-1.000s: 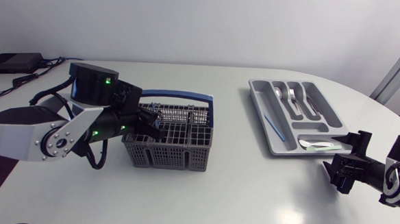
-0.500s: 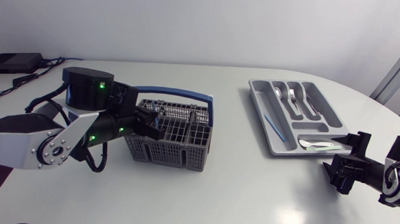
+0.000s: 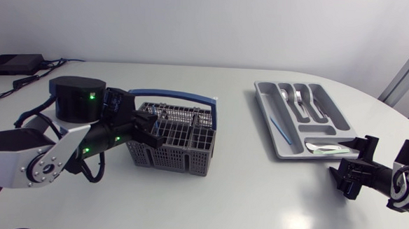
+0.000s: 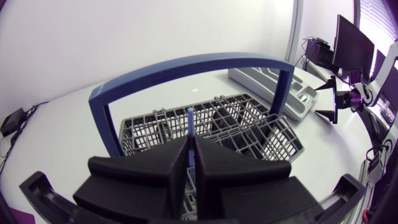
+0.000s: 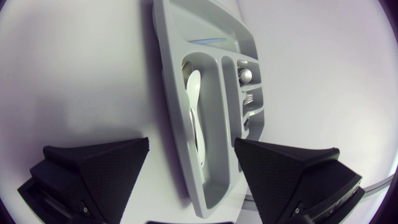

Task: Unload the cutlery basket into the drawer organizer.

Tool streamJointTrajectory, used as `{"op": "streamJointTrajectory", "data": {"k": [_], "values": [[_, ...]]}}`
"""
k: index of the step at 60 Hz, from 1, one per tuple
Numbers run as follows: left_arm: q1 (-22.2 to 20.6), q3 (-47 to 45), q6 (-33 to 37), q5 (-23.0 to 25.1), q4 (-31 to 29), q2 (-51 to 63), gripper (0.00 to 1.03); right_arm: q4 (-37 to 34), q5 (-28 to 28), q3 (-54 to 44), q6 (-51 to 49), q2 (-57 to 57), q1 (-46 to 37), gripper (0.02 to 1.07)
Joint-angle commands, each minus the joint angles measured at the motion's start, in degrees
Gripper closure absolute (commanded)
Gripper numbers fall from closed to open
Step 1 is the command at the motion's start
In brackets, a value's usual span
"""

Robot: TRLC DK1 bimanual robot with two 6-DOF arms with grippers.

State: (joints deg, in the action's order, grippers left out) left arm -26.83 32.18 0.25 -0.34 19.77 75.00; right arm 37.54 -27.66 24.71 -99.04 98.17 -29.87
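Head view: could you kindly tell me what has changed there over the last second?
The left arm drew back toward the view's left and near edge, its jaws shut on a thin blue utensil above the cutlery basket, which seems to have shifted slightly with it. The right arm, jaws open, and the drawer organizer stayed where they were.

White table (image 3: 242,193), plain pale wall (image 3: 209,23) behind

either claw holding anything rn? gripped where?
Left claw is shut on a thin blue cutlery piece over the basket, pinching its shaft just below the protruding tip; its type is hidden. Right claw is open, holding nothing.
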Motion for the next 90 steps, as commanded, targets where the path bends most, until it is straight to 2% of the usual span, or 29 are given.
{"op": "streamJointTrajectory", "data": {"k": [1, 30, 59, 90], "values": [[-0.68, -2.39, 1.07, -0.28, 0.18, -0.65, 0.93, 0.08, -0.20, -0.10, -0.89, 0.71, -0.45, 0.08], [-3.67, -5.82, 5.29, -0.45, 5.98, -3.63, 0.93, 0.17, -0.03, -0.36, -0.89, 0.71, -0.45, 0.08], [-3.32, -5.91, 10.73, -0.89, 11.78, -3.20, 0.93, 0.17, 0.24, -0.45, -0.89, 0.88, -0.10, 0.08], [-6.13, -7.49, 15.92, -2.83, 12.49, -11.55, 0.93, 0.17, 0.15, -1.07, -0.45, -0.79, 0.07, 0.08]]}}
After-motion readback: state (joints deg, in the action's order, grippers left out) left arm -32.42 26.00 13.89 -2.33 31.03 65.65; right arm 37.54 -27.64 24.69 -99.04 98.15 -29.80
